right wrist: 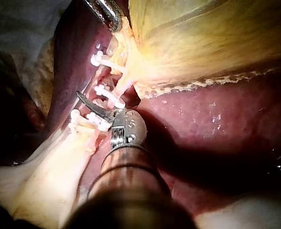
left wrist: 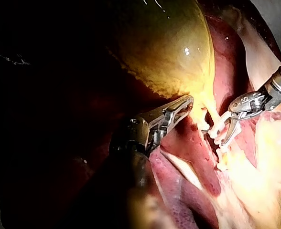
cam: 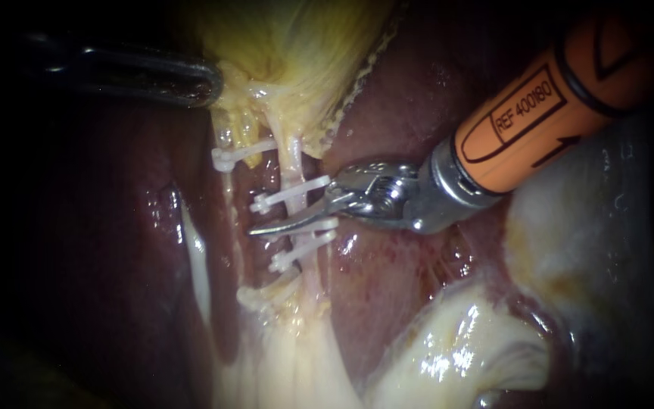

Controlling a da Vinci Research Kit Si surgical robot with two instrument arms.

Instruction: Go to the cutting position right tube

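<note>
Mid frame, the right instrument (cam: 293, 220) – jaws spread – sits at the tube (cam: 293, 159) between clips (cam: 297, 193). Upper left, the left instrument (cam: 207, 82) pinches the gallbladder (cam: 297, 45). A slip could nick the clips.

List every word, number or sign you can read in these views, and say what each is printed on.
On the orange shaft of the right instrument: a black framed label and arrow signs, seen in the endoscope view only. The label reads 'REF 400180'.
On the left instrument: no print shows.
On the clips, gallbladder and liver: none.
In both wrist views: nothing readable.
</note>
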